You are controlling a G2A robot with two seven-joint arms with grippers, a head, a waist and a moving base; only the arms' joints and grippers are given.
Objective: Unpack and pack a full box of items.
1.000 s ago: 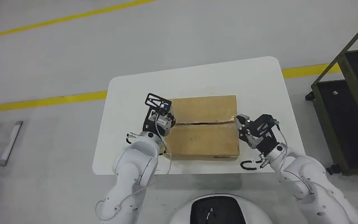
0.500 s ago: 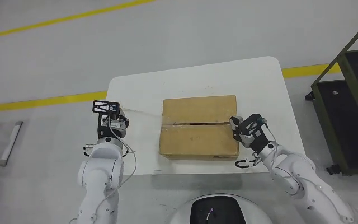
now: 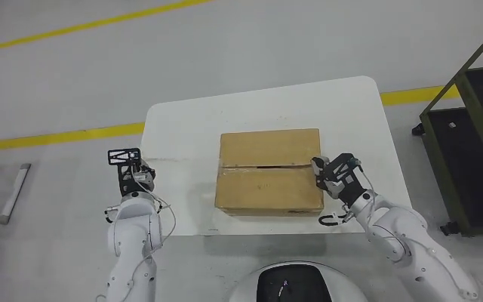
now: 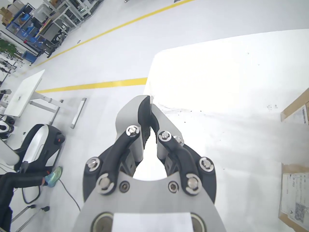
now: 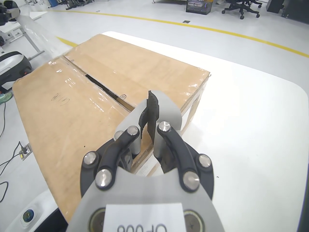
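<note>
A brown cardboard box (image 3: 268, 172) lies in the middle of the white table (image 3: 339, 106), its top flaps meeting at a seam (image 5: 101, 86) that gapes slightly. My left gripper (image 3: 124, 155) (image 4: 150, 100) hangs beyond the table's left edge, shut on a strip of clear tape (image 5: 41, 37) that stretches back to the box's left end. The tape (image 3: 181, 162) shows faintly in the top view. My right gripper (image 3: 318, 167) (image 5: 152, 95) is shut with nothing in it, against the box's right end near the seam.
A dark green metal cart (image 3: 453, 143) stands on the floor right of the table. Bare table lies behind the box and to its right (image 5: 241, 112). Printed labels (image 4: 295, 194) are stuck on the box's left side.
My left gripper has pulled away from the box's left end, going left past the table edge and drawing the tape out with it. The right gripper has stayed at the box's right end.
</note>
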